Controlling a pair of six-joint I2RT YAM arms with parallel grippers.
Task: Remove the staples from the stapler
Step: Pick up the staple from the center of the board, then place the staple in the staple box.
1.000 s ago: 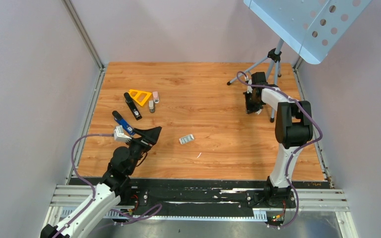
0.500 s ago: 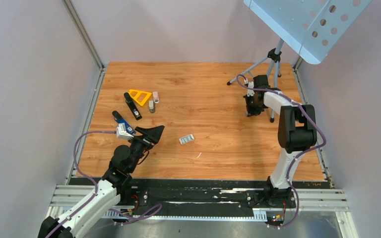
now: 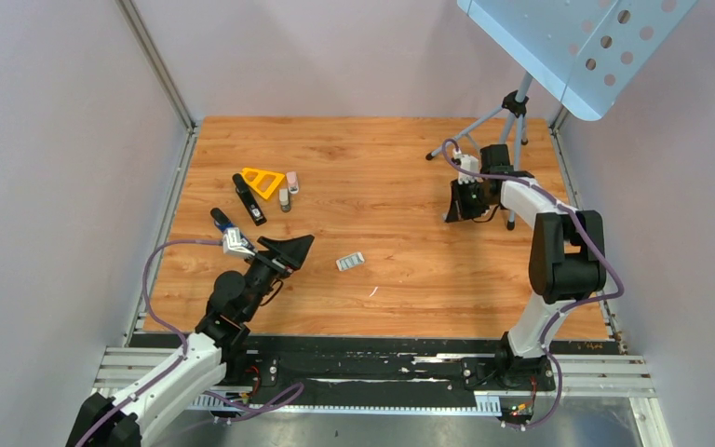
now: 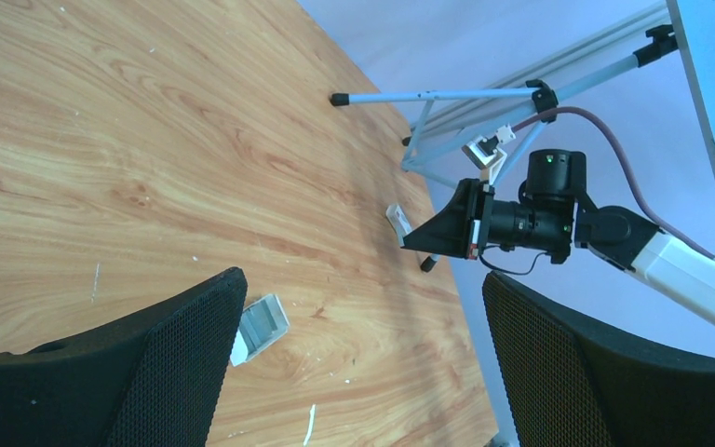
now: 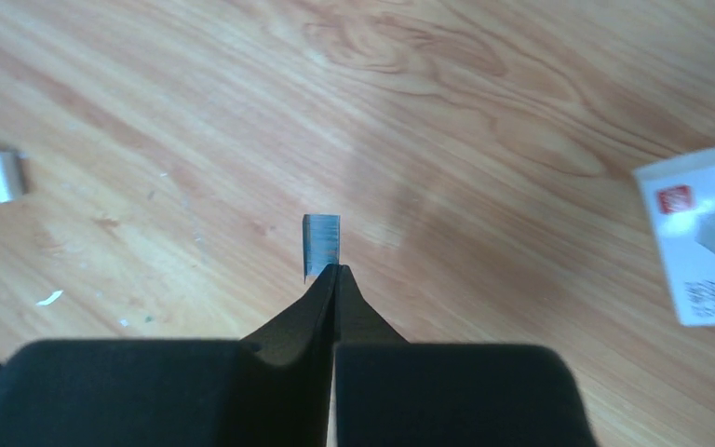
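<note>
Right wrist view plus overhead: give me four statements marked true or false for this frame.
1. The right gripper is shut, pinching a strip of staples. True.
2. The left gripper grips the black stapler. False: it is open and empty; the stapler lies on the table.
3. A white box lies on the table near the right gripper. True.
4. The yellow triangle lies beside the white box. False: it lies next to the black stapler.
</note>
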